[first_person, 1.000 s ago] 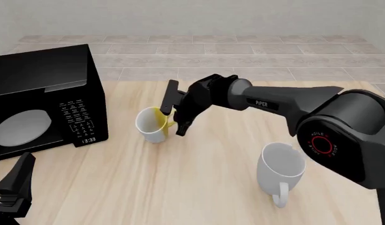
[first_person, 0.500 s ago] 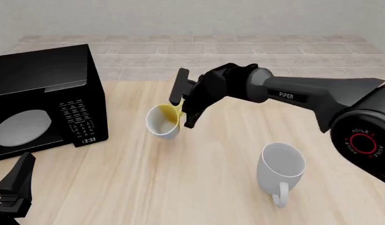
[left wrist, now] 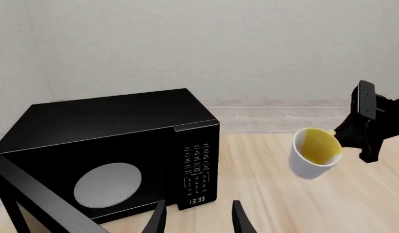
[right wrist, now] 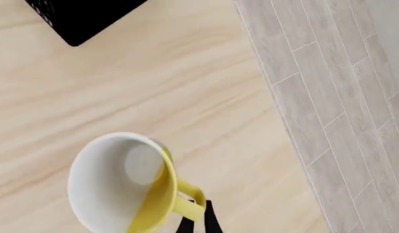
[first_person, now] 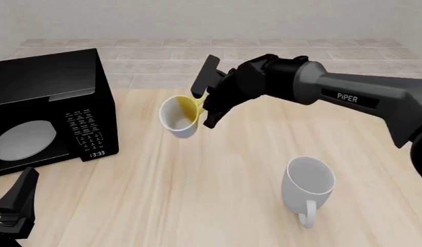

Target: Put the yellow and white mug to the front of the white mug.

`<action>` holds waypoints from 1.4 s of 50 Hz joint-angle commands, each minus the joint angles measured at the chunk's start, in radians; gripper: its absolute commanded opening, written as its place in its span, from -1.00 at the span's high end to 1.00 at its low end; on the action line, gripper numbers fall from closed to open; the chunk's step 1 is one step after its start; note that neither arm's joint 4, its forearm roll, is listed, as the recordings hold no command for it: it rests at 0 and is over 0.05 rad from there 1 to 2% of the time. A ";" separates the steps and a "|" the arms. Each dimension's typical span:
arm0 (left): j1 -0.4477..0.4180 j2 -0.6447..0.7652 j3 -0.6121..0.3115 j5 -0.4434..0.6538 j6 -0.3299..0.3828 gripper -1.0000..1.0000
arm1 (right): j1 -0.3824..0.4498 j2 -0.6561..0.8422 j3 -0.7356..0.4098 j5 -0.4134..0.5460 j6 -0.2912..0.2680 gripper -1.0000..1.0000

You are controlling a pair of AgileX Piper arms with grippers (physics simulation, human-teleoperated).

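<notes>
Left gripper [first_person: 15, 206]: parked at the near table edge, left of the white mug; fingers are seen parted in the left wrist view, with nothing between them.
Microwave [first_person: 50, 110]: set at the far left, well apart from the white mug.
Yellow and white mug [first_person: 179, 116]: held tilted above the table, behind and left of the white mug.
Right gripper [first_person: 205, 103]: clenched on the yellow handle.
White mug [first_person: 308, 183]: upright, handle turned toward the near edge.
Step in hand: carry, judged under way.
Next move: transport is needed to the bare wood just in front of the white mug, then levelling and lowering.
</notes>
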 commanded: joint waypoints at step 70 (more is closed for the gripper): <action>0.000 0.000 0.000 0.000 0.000 -1.00 | -0.249 -0.248 0.409 -0.166 0.282 1.00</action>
